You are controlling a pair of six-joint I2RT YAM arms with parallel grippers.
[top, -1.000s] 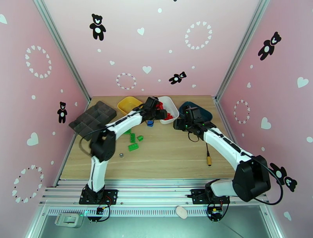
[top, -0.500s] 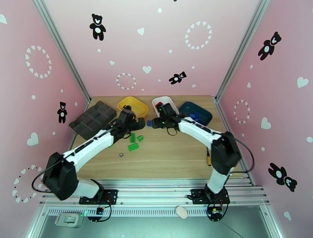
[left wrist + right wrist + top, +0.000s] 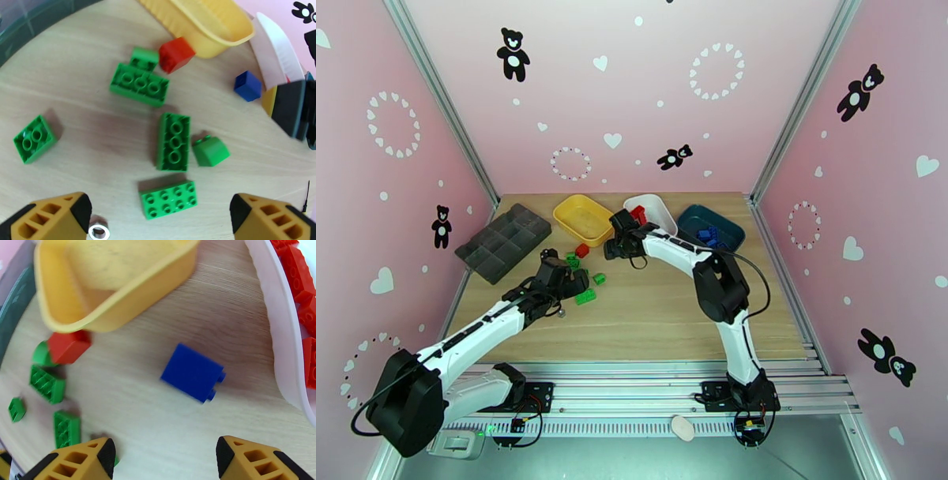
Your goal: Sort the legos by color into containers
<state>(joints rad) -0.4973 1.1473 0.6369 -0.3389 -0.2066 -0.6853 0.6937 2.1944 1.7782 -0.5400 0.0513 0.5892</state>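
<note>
top external view: on the wooden tabletop (image 3: 671,316) the yellow tray (image 3: 584,215) sits at the far side, bare inside. just right of it stands the white tray (image 3: 657,207) with red bricks (image 3: 637,213) in it. further right is the teal tray (image 3: 727,225), holding blue bricks (image 3: 707,234). left of the yellow tray lies the grey organizer (image 3: 503,241). one loose red brick (image 3: 582,250) rests just off the yellow tray's near edge, and the green bricks (image 3: 585,296) are scattered a little nearer still.

the left jaws hang over those green bricks. in the left wrist view their yellow fingertips (image 3: 51,217) stand wide apart, released, with nothing between them. six green bricks lie ahead, none touched. a small metal ring (image 3: 98,231) lies beside the left fingertip.

the right jaws hover by the yellow tray's right corner, between it and the white tray. in the right wrist view they are spread and grasp nothing. a single blue brick (image 3: 192,372) lies on its side ahead of them, apart from both fingertips, between the yellow tray's wall and the white tray's rim.
</note>
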